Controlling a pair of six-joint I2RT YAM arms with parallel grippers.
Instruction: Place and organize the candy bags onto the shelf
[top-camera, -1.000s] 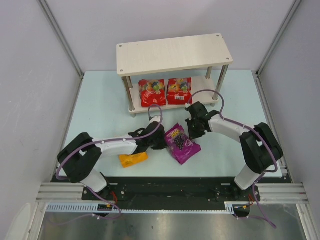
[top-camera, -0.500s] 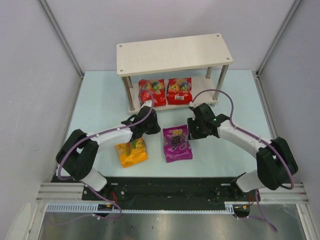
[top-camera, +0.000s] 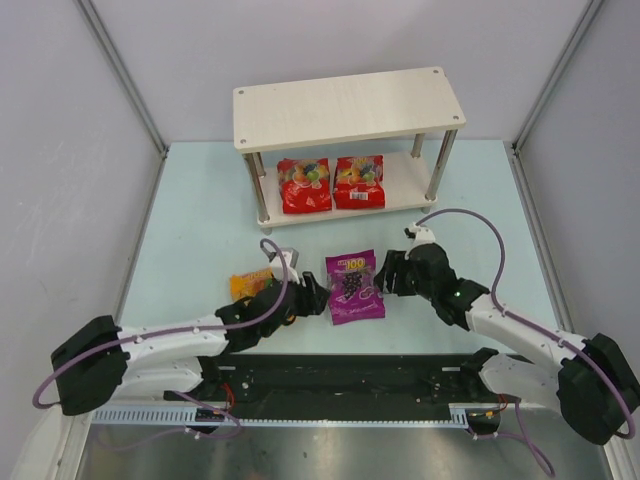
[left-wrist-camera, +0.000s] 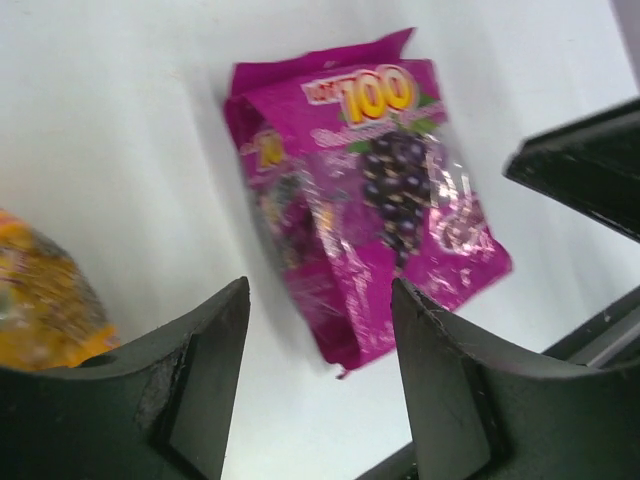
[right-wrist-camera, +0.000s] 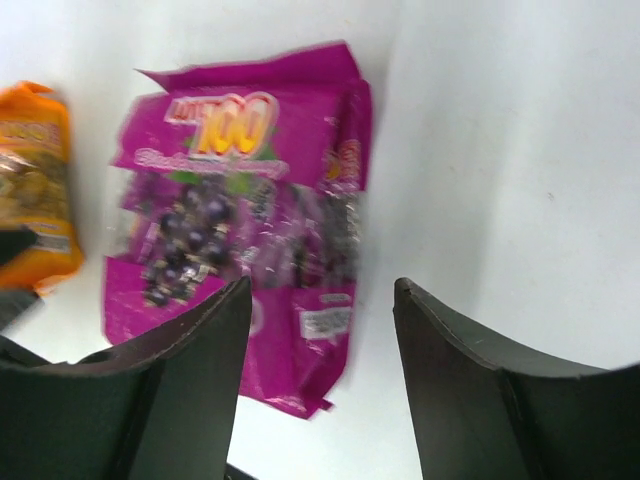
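The purple bag lies between left pincer and right pincer — both released (empty).

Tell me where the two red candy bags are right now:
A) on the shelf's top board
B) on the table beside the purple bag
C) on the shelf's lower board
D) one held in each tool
C: the two red bags lie side by side on the lower board of the shelf, beneath its top board.

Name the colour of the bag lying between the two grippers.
Purple bag with grapes; left wrist view shows best.
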